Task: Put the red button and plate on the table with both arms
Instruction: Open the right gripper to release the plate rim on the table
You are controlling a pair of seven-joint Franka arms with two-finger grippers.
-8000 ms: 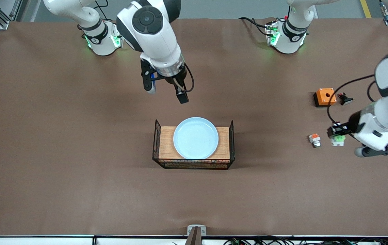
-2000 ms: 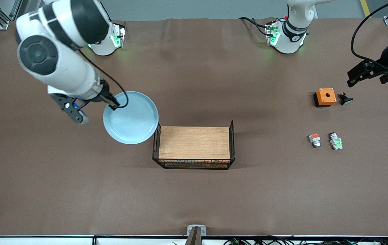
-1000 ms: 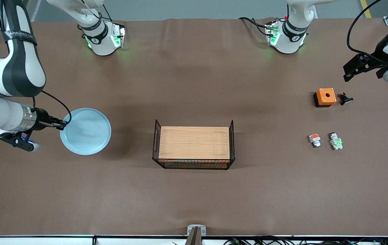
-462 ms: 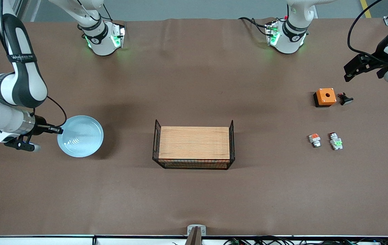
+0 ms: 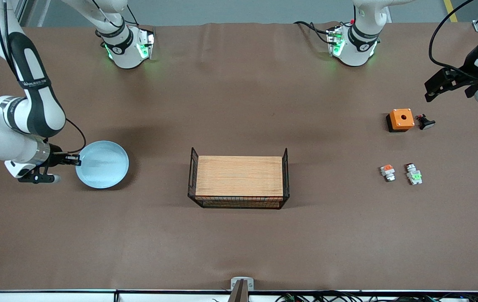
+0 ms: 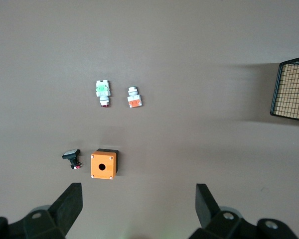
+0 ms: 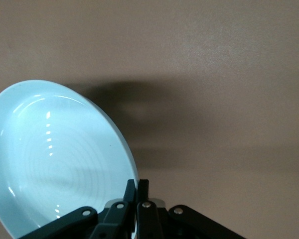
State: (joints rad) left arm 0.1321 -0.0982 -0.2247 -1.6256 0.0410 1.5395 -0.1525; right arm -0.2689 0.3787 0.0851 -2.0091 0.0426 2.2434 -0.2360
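The pale blue plate (image 5: 102, 164) sits low at the table (image 5: 239, 235), toward the right arm's end. My right gripper (image 5: 76, 160) is shut on its rim; in the right wrist view the plate (image 7: 55, 159) fills one side and the gripper (image 7: 138, 186) pinches its edge. The green-topped button block (image 5: 414, 175) lies on the table toward the left arm's end, beside the orange-red-topped block (image 5: 387, 172). My left gripper (image 5: 432, 86) is open and empty in the air over the table near the orange box; its wrist view shows the green block (image 6: 103, 91).
A wooden board in a black wire frame (image 5: 239, 181) stands mid-table. An orange box with a hole (image 5: 400, 119) and a small black part (image 5: 424, 122) lie farther from the front camera than the button blocks.
My right arm carried the plate from the wooden board to the right arm's end of the table and lowered it. The left gripper left the green block and rose, now still.
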